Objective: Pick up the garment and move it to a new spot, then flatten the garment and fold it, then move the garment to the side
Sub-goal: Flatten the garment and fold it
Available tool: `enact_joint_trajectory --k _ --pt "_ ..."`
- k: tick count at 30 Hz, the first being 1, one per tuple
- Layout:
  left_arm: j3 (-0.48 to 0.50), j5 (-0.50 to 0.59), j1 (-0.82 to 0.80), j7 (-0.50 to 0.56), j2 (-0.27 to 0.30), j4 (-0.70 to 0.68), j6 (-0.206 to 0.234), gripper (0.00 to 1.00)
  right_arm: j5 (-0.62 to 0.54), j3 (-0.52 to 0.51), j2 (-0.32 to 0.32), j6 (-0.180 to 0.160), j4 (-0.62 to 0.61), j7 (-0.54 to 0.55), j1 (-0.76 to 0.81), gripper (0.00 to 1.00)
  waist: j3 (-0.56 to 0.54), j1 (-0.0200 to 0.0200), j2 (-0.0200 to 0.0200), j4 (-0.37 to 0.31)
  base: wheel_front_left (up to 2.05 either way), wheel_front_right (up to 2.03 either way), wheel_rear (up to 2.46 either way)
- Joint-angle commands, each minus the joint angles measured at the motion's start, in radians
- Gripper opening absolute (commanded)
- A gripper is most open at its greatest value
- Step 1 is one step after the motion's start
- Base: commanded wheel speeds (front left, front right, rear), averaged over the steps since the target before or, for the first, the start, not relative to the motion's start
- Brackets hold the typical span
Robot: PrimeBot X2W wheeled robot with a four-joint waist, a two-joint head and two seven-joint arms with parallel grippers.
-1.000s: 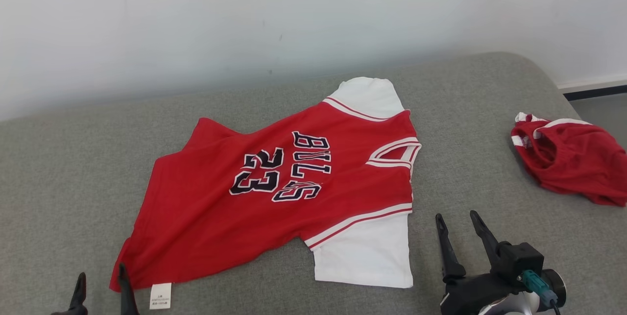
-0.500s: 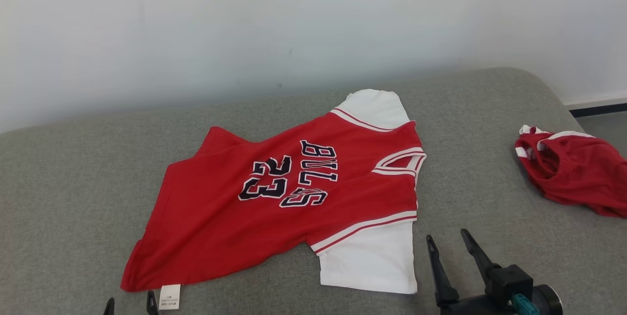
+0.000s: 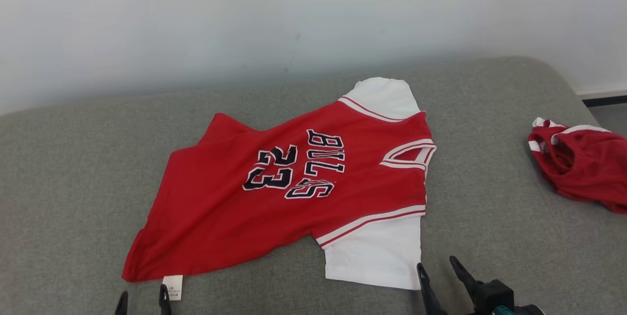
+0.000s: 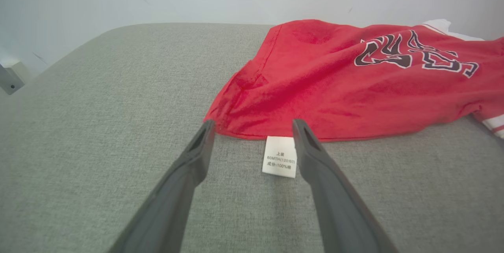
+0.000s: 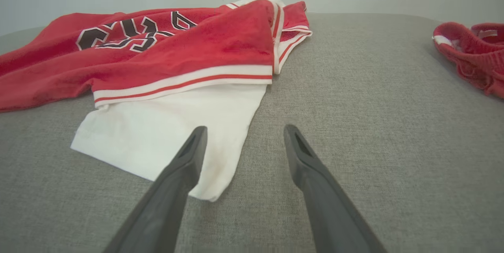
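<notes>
Head view showed a grey cushion (image 3: 73, 182) under a white wall (image 3: 294, 11); red jersey (image 3: 235, 207) lay mid-frame, above left fingers (image 3: 165, 300) and right fingers (image 3: 424, 281), both pairs spread.

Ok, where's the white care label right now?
The care label lies at the head view's lower left, on the grey cushion, sticking out from the hem of the jersey, beside the left gripper.

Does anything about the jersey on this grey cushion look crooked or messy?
Yes. The red Bulls jersey lies skewed, not flat: its hem corner is puckered, and its white care label sticks out past the hem. A second red garment sits crumpled by the right edge of the grey cushion.
</notes>
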Motion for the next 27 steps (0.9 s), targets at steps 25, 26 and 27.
enact_joint_trajectory --k 25,26,27 --pt "0.009 -0.071 -0.062 -0.003 0.0 0.056 0.006 1.0 -0.044 -0.13 0.0 -0.003 0.157 -0.002 -0.062 0.0 0.068 0.0 0.0 -0.045 0.0 0.0 0.0" --pt "0.007 -0.073 -0.065 -0.003 -0.001 0.067 0.005 1.0 -0.046 -0.13 0.0 -0.003 0.155 -0.002 -0.061 0.0 0.069 0.0 0.0 -0.048 0.0 0.0 0.0" --pt "0.011 -0.081 -0.065 -0.003 0.0 0.078 0.008 1.0 -0.047 -0.133 0.0 -0.003 0.155 -0.002 -0.062 0.0 0.072 0.0 0.0 -0.051 0.0 0.0 0.0"
